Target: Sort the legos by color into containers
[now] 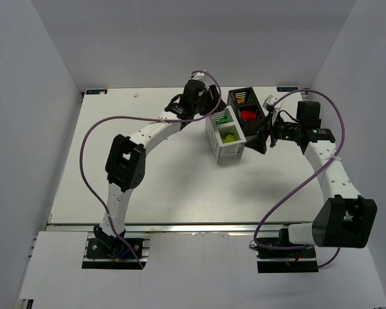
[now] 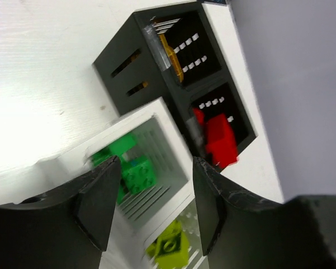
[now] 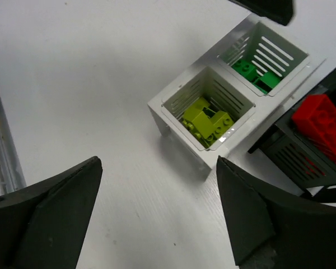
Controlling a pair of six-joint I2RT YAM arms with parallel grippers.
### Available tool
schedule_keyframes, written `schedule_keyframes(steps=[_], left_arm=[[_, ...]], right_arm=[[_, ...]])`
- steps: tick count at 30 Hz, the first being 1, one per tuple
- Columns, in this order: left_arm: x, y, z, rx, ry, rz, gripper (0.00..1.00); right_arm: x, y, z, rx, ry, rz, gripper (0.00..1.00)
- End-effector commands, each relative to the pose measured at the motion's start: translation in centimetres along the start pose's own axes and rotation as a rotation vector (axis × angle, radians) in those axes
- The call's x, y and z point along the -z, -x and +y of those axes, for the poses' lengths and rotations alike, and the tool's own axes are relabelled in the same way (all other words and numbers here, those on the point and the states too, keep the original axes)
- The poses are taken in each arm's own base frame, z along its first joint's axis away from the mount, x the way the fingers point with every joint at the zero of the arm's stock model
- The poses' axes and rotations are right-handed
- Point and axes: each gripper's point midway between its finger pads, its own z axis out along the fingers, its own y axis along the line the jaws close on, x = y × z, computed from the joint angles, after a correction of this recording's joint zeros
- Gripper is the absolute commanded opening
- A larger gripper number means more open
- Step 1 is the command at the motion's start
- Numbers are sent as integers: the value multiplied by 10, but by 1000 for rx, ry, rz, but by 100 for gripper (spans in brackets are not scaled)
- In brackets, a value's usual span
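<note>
The legos are in the bins. Green bricks (image 1: 222,118) (image 2: 135,171) (image 3: 257,75) lie in the far compartment of the white bin (image 1: 231,153) (image 3: 182,141). Lime-yellow bricks (image 1: 229,136) (image 2: 169,246) (image 3: 207,120) lie in its near compartment. The black bin (image 1: 235,103) (image 2: 120,67) (image 3: 291,154) stands just beside the white one, to its right and a little farther back, their walls touching or nearly so. Red bricks (image 1: 247,115) (image 2: 218,140) (image 3: 322,123) sit in its near compartment and orange bricks (image 1: 242,98) (image 2: 171,53) in its far one; only a sliver of the orange shows against the slatted wall.

Both bins stand upright on the white table (image 1: 148,193), toward its far right part.

The left hand (image 1: 212,106) (image 2: 154,179) hangs above the far end of the white bin, over the green compartment. Its fingers are spread, with nothing between them; the green bricks show through the gap, down in the bin.

The right hand (image 1: 260,138) (image 3: 157,185) is to the right of the bins, close to the near right corner of the black one and pointing left. Its fingers are spread wide and carry nothing. In its wrist view they frame bare table just near of the white bin.

Purple cables (image 1: 90,138) loop along both arms.
</note>
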Motion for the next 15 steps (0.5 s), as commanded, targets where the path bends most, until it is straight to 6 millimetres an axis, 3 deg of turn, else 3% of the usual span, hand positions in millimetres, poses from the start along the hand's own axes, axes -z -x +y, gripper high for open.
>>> schedule_keyframes(steps=[1, 3, 4, 5, 6, 7, 12, 15], left_arm=[[57, 43, -28, -75, -7, -99, 64], [77, 44, -25, -89, 2, -118, 69], [83, 29, -4, -95, 57, -113, 76], [108, 43, -12, -96, 46, -159, 84], [130, 40, -6, -101, 61, -173, 98], [130, 41, -5, -103, 66, -180, 98], [199, 27, 15, -100, 112, -215, 98], [223, 16, 32, -101, 164, -215, 98]], right_arm=[[9, 16, -11, 32, -99, -14, 89], [16, 23, -25, 31, -198, -15, 89], [17, 25, -29, -27, -238, -25, 89], [20, 29, -36, -43, -286, -33, 89], [32, 32, -54, -74, -380, -43, 89], [35, 35, -57, -70, -398, -44, 89], [44, 52, -59, -178, -425, -99, 89], [51, 58, -61, -222, -466, -130, 89]])
